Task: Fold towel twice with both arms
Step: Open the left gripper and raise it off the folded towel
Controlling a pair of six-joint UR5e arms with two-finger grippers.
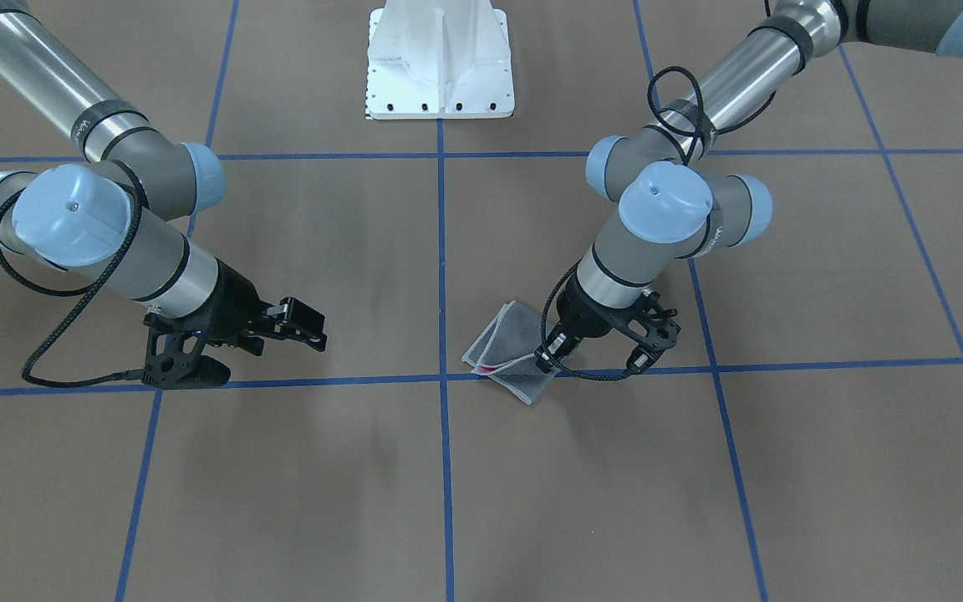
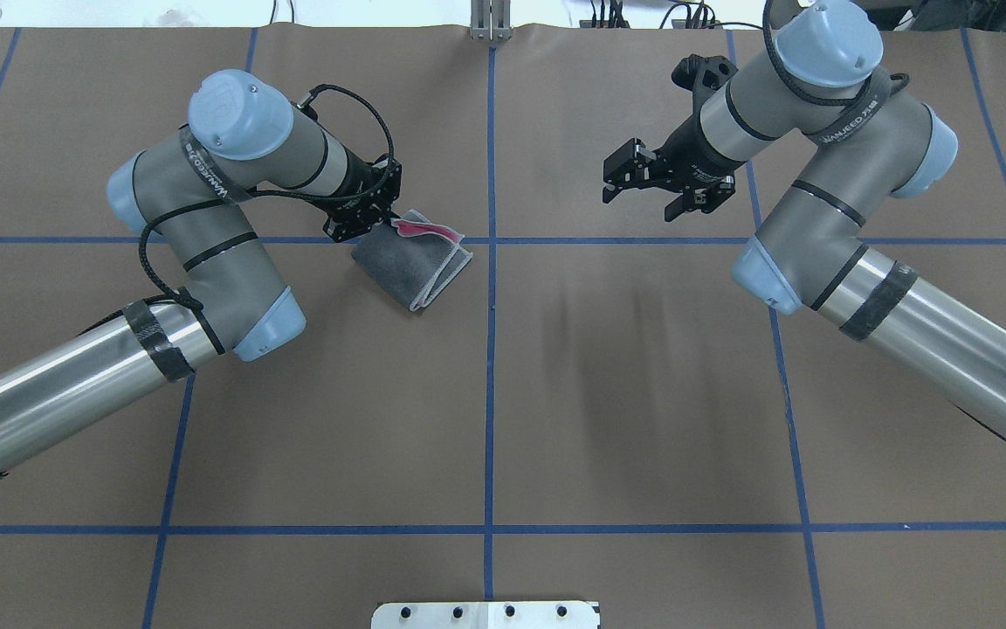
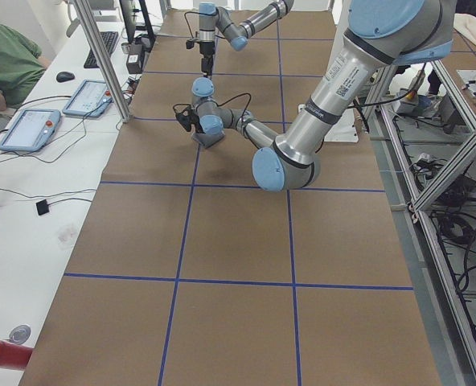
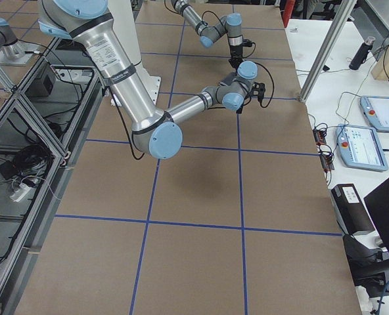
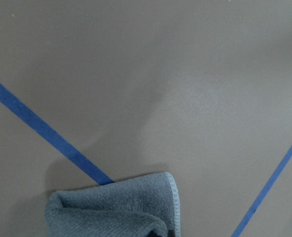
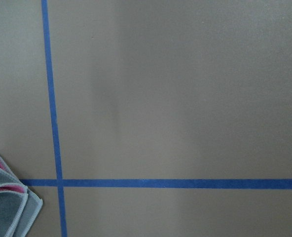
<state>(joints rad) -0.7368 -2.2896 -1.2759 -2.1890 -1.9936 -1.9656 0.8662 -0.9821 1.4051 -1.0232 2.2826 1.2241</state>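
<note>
**Q:** End effector of the left arm (image 2: 381,218): how is it found?

**R:** It is seen clenched on the towel (image 2: 407,266), with its fingers drawn together at the cloth's upper left corner in the overhead view. That corner is lifted slightly, and a strip of the pink face is exposed beside it.

**Q:** Where is the towel placed?

**R:** It is laid on the tabletop (image 2: 643,393), left of centre in the upper half of the overhead view. It is folded with the grey face outward, and the light stitched edges are stacked along its right side. A horizontal blue tape line (image 2: 643,239) is covered by its upper part. The vertical line is just beside its right corner and is not touched. In the left wrist view the grey fold is shown at the bottom edge of the frame.

**Q:** What is noted for the right end effector (image 2: 643,194)?

**R:** It is held released, jaws spread, above bare tabletop in the upper right of the overhead view, well apart from the towel. In the right wrist view only a corner of the towel is caught, at the lower left, with pink showing between grey layers.

**Q:** Anything else?

**R:** A white pedestal base (image 1: 440,58) is seen at the top centre of the front-facing view.
</note>
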